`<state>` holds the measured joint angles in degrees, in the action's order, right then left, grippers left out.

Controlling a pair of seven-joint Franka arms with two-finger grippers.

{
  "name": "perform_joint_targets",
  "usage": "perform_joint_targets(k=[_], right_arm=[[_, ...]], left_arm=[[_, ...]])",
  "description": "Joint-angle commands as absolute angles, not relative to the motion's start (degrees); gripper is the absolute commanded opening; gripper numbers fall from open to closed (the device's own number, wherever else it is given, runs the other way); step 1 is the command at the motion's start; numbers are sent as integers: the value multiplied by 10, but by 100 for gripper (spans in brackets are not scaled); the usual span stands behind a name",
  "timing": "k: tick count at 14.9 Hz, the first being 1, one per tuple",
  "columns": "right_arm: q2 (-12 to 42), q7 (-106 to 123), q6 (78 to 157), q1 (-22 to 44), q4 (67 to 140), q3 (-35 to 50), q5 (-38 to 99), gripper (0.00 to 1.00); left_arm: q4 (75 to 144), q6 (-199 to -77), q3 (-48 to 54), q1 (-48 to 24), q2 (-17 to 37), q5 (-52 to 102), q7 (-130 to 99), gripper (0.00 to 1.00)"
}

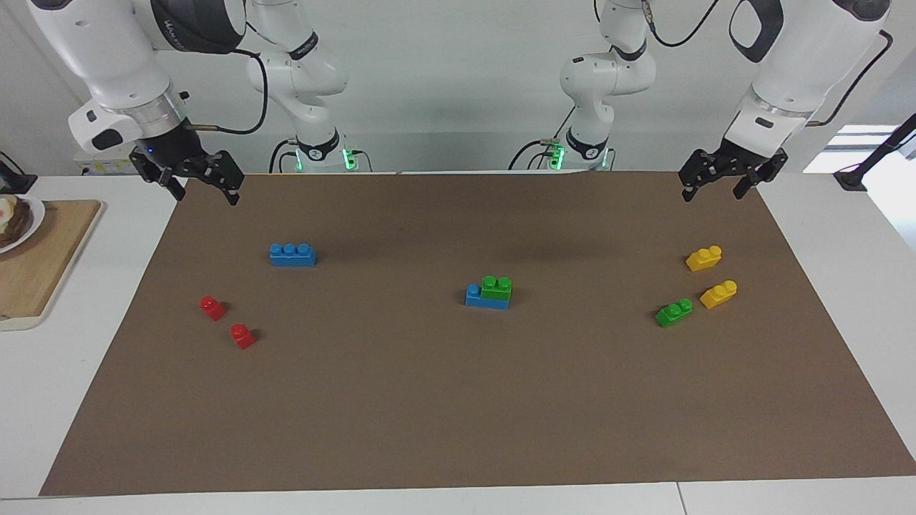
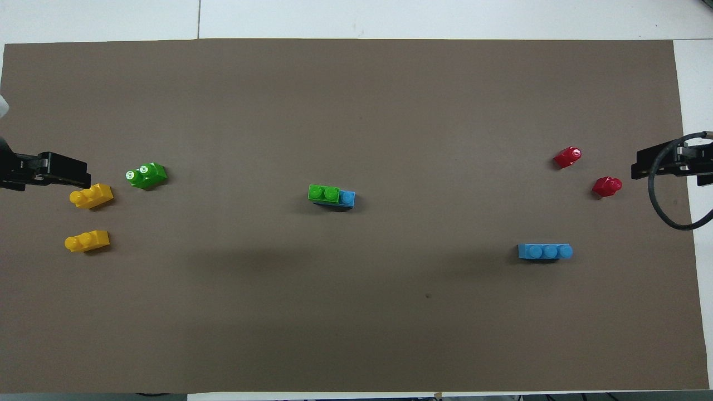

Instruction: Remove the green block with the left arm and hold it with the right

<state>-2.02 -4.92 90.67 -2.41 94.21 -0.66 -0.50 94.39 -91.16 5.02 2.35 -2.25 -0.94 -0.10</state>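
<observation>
Both grippers hang raised and apart from any brick, fingers spread: the right gripper [image 1: 195,180] over the mat's edge at its own end, the left gripper [image 1: 723,179] likewise; the green block [image 1: 497,287] sits mid-table, pressed onto a blue brick [image 1: 478,298]; I'd have the right pinch the blue base low, then the left pull the green straight up.

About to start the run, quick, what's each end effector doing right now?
Left end effector: open, holding nothing, raised over the mat's edge.
Right end effector: open, holding nothing, raised likewise.
</observation>
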Motion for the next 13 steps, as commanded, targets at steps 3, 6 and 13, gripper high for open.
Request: perform_joint_targets(k=[3,6,13], right_arm=[[-28,-51,897,-32,946,-2,-9,100],[-28,-51,897,-32,946,-2,-9,100],[-28,-50,897,-32,946,-2,-9,100]], left_arm=[[951,-908,49,25,-33,-3,6,100],[952,-904,48,20,-33,-3,4,100],[956,-910,48,18,-34,-3,1,100]])
